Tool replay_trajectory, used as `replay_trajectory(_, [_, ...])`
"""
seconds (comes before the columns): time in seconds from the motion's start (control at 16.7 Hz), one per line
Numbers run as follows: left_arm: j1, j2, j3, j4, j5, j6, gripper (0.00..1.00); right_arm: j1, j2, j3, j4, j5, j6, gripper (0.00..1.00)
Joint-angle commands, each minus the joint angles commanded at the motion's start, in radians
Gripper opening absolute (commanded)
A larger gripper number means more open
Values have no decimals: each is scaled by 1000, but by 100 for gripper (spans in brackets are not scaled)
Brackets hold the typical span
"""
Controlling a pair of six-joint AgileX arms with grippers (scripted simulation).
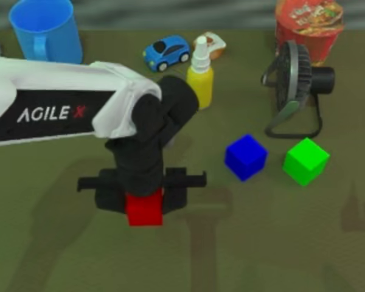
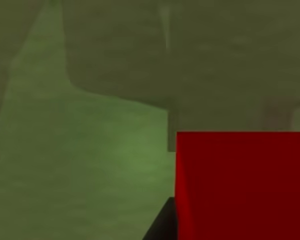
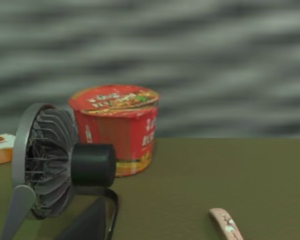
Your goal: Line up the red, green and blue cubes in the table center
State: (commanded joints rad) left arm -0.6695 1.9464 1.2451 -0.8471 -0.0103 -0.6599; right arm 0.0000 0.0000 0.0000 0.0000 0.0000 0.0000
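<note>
At the far left of the top view stands a light-blue mug (image 1: 44, 27) at the table's back edge, and my left arm reaches in from that side across the olive tabletop (image 1: 280, 243). The left gripper (image 1: 143, 193) points straight down left of the table's middle, its two fingers clamped on opposite sides of the red cube (image 1: 144, 208). In the left wrist view the red cube (image 2: 242, 185) fills the near corner, with one dark finger (image 2: 160, 225) edging it and only bare table behind. Whether the cube rests on the surface or hangs just above it, I cannot tell.

Behind the gripper sit a blue toy car (image 1: 166, 52) and a yellow spray bottle (image 1: 200, 72). Right of centre lies the blue cube (image 1: 246, 156), and just beside it, further right, the green cube (image 1: 305, 160); the two stand apart, roughly level with each other. Behind them are a small black desk fan (image 1: 292, 85) and a red instant-noodle cup (image 1: 309, 27).

The right arm is out of the top view; its wrist camera looks at the fan and cup, with one dark finger of its gripper showing at the bottom edge.

The step in hand looks like carrying the red cube. The next move calls for bringing it rightward, level with the blue cube, and setting it down squarely close beside it without nudging it.
</note>
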Motion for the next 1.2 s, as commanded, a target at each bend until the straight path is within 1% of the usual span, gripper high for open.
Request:
replay_trajectory(0.18, [0,32,-42,67,-1,1,0,0,0,0,0,0,0,100])
replay_trajectory(0.42, [0,34,-43,70,-1,1,0,0,0,0,0,0,0,100])
replay_trajectory(1.2, [0,34,-43,70,-1,1,98,0,0,0,0,0,0,100])
